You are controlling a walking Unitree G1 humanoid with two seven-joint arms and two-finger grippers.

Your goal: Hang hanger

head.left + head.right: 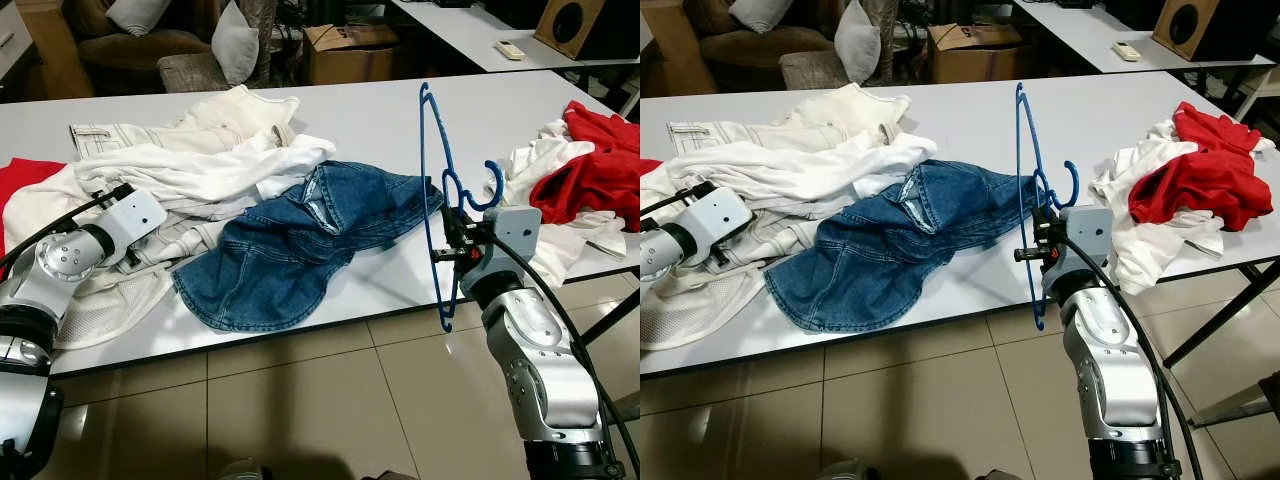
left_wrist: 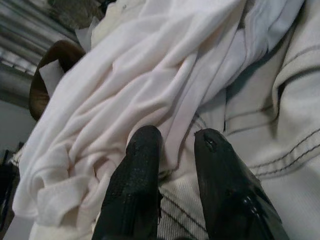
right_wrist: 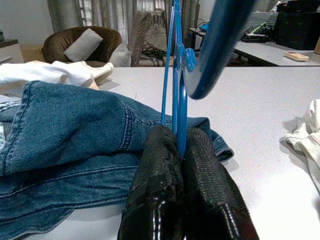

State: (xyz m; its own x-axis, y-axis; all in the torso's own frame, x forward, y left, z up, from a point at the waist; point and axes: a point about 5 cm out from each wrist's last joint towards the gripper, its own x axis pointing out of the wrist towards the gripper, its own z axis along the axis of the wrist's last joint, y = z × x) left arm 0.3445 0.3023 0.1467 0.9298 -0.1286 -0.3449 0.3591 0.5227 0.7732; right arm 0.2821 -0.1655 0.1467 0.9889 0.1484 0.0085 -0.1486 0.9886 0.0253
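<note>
I am holding the blue hanger [image 1: 437, 190] in my right gripper [image 1: 455, 243], the 2 fingers clamped tight on its thin frame near the neck. Its long axis is standing almost upright, hook [image 1: 1068, 185] curling back toward the wrist, lower end hanging past the table edge [image 1: 330, 320]. My left gripper [image 2: 177, 150], fingers slightly parted, is resting on the white clothes [image 1: 190, 175]. No rail is in sight; free space is lying to my right.

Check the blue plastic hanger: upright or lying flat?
Upright. The blue plastic hanger stands on edge, pinched in the shut right claw at the white table's front edge.
</note>
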